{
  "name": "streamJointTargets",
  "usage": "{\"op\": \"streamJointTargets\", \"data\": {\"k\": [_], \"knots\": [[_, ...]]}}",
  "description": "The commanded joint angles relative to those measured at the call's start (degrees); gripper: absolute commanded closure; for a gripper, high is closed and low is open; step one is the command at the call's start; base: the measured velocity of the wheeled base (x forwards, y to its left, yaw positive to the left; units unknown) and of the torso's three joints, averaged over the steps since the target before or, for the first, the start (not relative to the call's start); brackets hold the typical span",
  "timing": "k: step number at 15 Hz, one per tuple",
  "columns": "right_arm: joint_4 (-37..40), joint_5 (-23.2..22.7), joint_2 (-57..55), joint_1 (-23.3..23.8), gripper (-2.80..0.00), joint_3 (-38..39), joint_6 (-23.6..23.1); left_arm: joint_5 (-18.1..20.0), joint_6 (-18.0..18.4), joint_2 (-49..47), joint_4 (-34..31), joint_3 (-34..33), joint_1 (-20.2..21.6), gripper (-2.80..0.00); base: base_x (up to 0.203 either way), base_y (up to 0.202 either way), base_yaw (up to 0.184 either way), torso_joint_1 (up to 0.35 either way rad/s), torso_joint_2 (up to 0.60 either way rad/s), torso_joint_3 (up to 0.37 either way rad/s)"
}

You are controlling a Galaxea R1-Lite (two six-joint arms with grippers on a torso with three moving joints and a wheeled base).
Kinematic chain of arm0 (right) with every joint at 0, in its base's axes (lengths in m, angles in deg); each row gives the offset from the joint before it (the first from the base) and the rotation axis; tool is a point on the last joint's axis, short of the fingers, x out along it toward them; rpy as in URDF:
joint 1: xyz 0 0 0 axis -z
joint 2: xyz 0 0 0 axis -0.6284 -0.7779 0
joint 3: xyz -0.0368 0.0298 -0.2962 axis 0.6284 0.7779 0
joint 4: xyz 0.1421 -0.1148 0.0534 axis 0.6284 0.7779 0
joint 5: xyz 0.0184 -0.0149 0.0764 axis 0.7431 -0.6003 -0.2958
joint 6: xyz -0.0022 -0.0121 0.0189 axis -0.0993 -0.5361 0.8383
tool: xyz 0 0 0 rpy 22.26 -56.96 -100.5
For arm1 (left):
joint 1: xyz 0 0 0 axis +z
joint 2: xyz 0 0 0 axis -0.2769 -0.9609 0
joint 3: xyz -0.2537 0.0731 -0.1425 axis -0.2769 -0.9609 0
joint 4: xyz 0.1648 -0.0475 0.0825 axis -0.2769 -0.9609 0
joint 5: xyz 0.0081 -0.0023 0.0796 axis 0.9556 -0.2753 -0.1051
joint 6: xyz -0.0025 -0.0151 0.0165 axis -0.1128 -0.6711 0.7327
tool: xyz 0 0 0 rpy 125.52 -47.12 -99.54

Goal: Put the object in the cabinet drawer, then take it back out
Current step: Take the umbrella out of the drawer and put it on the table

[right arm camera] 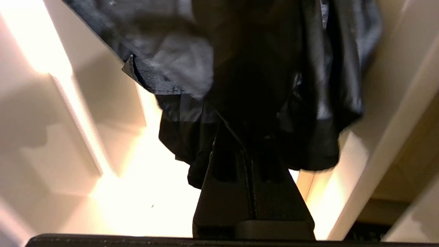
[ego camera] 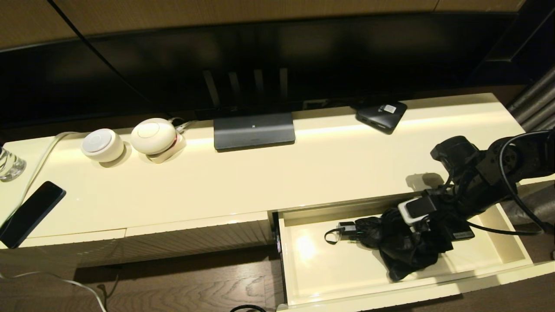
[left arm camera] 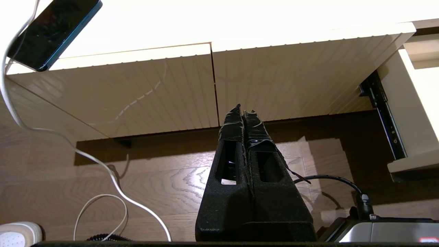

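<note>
The black umbrella [ego camera: 401,242] lies inside the open cream drawer [ego camera: 303,281], its handle pointing to the robot's left. The right gripper [ego camera: 427,234] is pinched tight on its loose fabric. The left gripper [left arm camera: 242,115], fingers pressed together, waits in the air in front of the cabinet.

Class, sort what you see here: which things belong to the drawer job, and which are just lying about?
Job: umbrella, open drawer, right gripper shut on the umbrella's fabric.

Lying about: phone, two white round devices, black box, glass, left gripper parked in the air in front of the cabinet.
</note>
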Motion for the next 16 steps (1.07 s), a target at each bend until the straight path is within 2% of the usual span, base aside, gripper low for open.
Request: {"op": "streamJointTargets", "data": {"k": [1, 5, 16], "knots": [[0.5, 0.0, 4.5, 0.0, 0.0, 2.0, -0.4, 0.0, 0.0, -0.1, 0.0, -0.2, 0.0, 0.0, 0.0, 0.0, 0.0, 0.0, 0.0, 0.0], [0.7, -0.1, 9.6, -0.3, 0.0, 2.9, 1.4, 0.0, 0.0, -0.1, 0.0, -0.2, 0.0, 0.0, 0.0, 0.0, 0.0, 0.0, 0.0, 0.0], [9.8, -0.3, 27.3, -0.7, 0.0, 3.2, 1.8, 0.0, 0.0, -0.1, 0.0, -0.2, 0.0, 0.0, 0.0, 0.0, 0.0, 0.0, 0.0, 0.0]]}}
